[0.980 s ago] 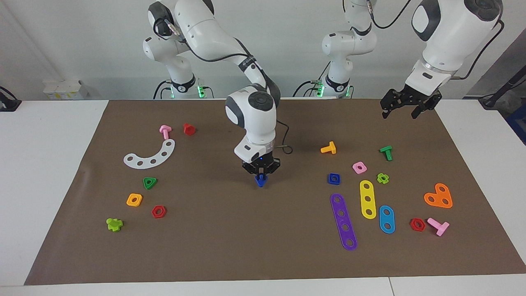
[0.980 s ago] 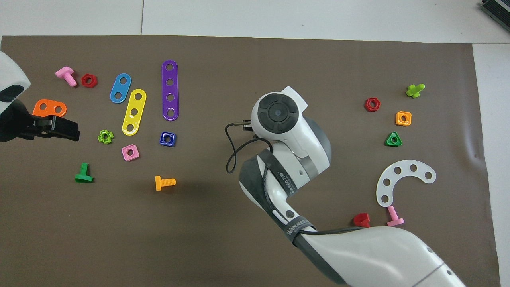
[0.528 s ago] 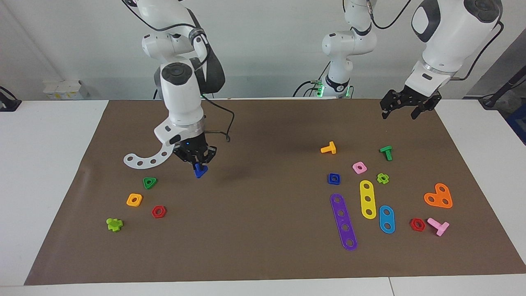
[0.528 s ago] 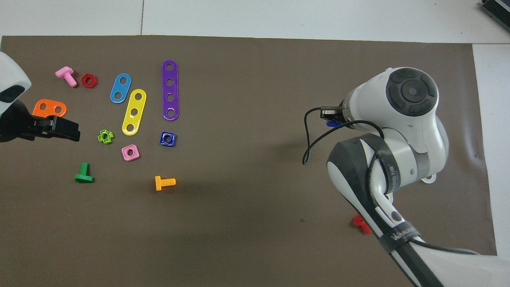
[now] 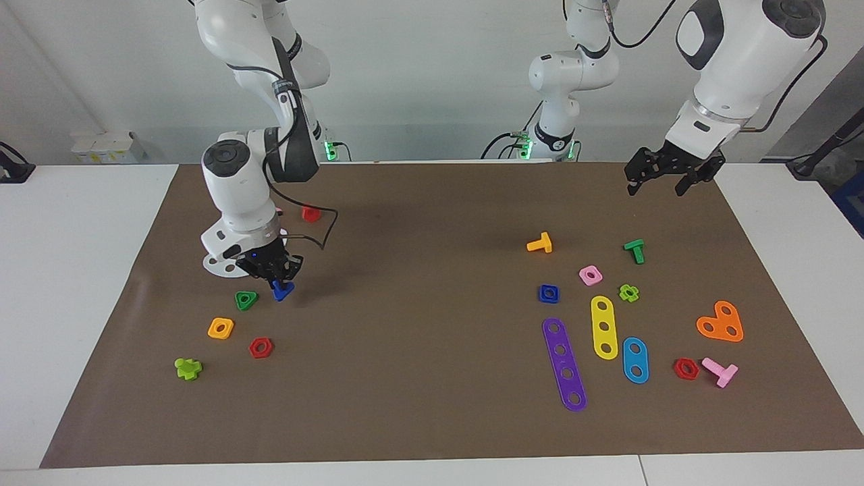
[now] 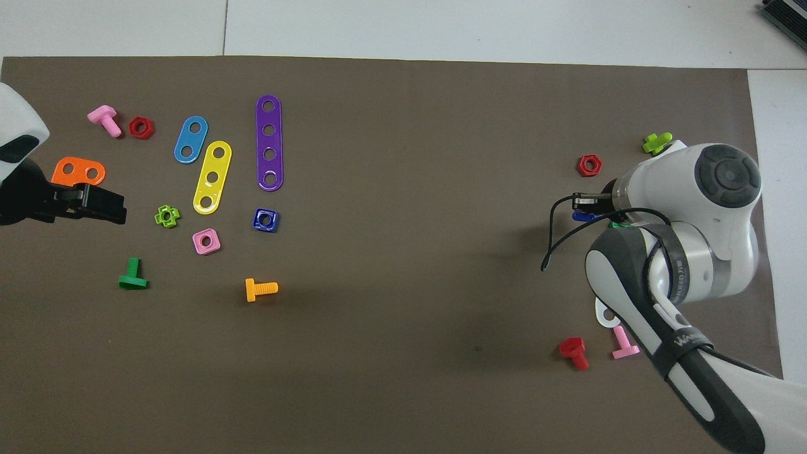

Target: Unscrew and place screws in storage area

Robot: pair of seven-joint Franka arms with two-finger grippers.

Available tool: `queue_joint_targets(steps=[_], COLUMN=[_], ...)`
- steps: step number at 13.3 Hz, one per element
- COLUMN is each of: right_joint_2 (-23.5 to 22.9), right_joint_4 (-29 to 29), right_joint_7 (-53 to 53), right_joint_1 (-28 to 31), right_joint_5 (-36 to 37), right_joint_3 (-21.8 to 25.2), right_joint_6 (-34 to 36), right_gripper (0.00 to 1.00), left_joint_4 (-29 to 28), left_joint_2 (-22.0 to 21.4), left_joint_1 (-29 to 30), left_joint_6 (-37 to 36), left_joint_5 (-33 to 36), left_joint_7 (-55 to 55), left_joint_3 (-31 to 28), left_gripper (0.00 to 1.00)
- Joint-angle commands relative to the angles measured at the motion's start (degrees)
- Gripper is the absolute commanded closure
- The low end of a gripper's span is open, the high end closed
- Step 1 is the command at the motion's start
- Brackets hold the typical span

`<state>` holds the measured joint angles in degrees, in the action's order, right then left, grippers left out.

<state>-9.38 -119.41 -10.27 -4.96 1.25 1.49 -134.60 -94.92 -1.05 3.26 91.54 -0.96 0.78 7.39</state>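
Meanwhile the right gripper (image 5: 274, 275) hung low over the brown mat (image 5: 432, 418) at the right arm's end of the table, its fingertips pinched together on the dark-blue bolt (image 5: 282, 290), whose triangular head pointed down and sat just above the mat. In the overhead view only a sliver of that bolt (image 6: 585, 216) showed beside the arm's wrist. Just beside the bolt lay the green triangular nut (image 5: 246, 300), and farther from the robots than it lay an orange square nut (image 5: 221, 328), a red hex nut (image 5: 260, 347) and a lime cross-shaped bolt (image 5: 188, 368). The white curved strip (image 5: 219, 264) was mostly hidden under the gripper, with a red bolt (image 5: 310, 213) nearer the robots.

The matching blue square nut (image 5: 548, 293) lay flat on the mat toward the left arm's end (well apart from the bolt), near the end of the purple four-hole strip (image 5: 564, 364). Around it lay the pink square nut (image 5: 590, 275), the orange T-shaped bolt (image 5: 540, 243), the yellow strip (image 5: 604, 327) and the light-blue strip (image 5: 635, 360).

The left gripper (image 5: 665, 181) waited in the air over the mat's edge at its own end, fingers spread wide and holding nothing.
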Motion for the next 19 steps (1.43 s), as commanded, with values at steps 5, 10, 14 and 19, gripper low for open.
queue_joint_targets(steps=[5, 10, 14, 19], right_joint_2=[-0.2, -1.1, 5.4, 11.7], right_joint_4=[-7.3, -6.9, 5.5, 18.9], right_joint_7=[3.7, 3.5, 3.1, 3.1], right_joint_1=[2.3, 1.9, 3.4, 4.7], right_joint_5=[-3.4, -3.2, -2.3, 0.4], right_joint_3=[-1.0, -0.7, -0.1, 0.5], right_joint_6=[-10.7, -11.2, 9.2, 33.8], right_gripper=[1.0, 0.0, 0.0, 0.0], left_joint_4=[-1.7, -1.7, -1.7, -1.7], left_joint_2=[-1.1, -1.1, -1.1, -1.1], left_joint_1=[0.3, 0.3, 0.3, 0.3], left_joint_6=[1.0, 0.7, 0.7, 0.7], left_joint_5=[-0.9, -0.9, -0.9, -0.9], left_joint_7=[0.1, 0.0, 0.0, 0.0], left_joint_3=[-0.2, -0.3, -0.2, -0.2], left_gripper=[0.0, 0.0, 0.0, 0.0])
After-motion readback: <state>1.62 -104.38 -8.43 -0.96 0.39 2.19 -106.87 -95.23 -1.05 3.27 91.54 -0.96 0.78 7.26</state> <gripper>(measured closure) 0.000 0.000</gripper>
